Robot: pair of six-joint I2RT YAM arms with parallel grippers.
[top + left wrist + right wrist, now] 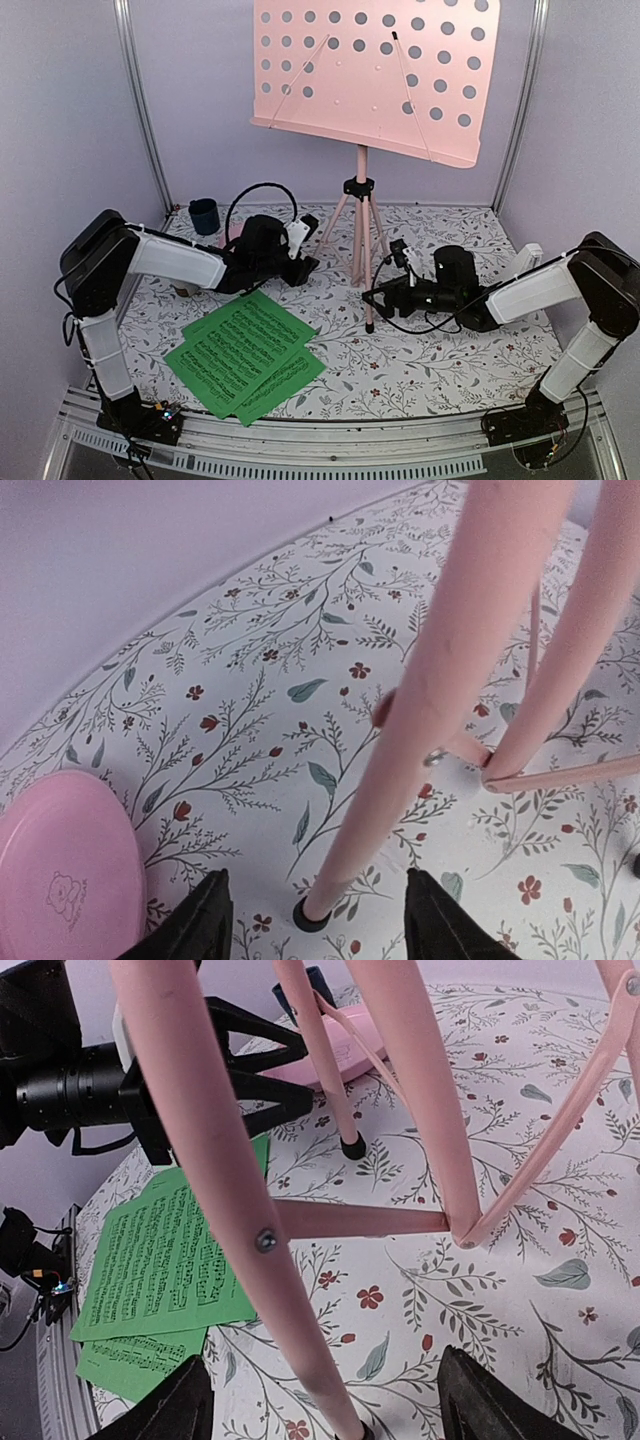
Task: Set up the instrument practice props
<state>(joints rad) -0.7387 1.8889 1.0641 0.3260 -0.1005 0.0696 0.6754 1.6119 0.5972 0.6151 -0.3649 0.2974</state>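
Both arms at the pink tripod music stand (370, 80), which stands upright at the rear centre of the counter (430, 365), its perforated desk tilted toward the arms. The left gripper (315, 880) is just short of one tripod leg and the right gripper straddles another, fingers spread and not clamped, probably to steady or shift the stand. The green sheet-music pages (245, 352) lie fanned near the left base, not yet on the desk. A pink plate (60, 870) and dark blue cup (204, 215) crowd the left rear. No metronome is visible.

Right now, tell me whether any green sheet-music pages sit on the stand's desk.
No: the green pages lie flat on the table, and the pink desk holds none.
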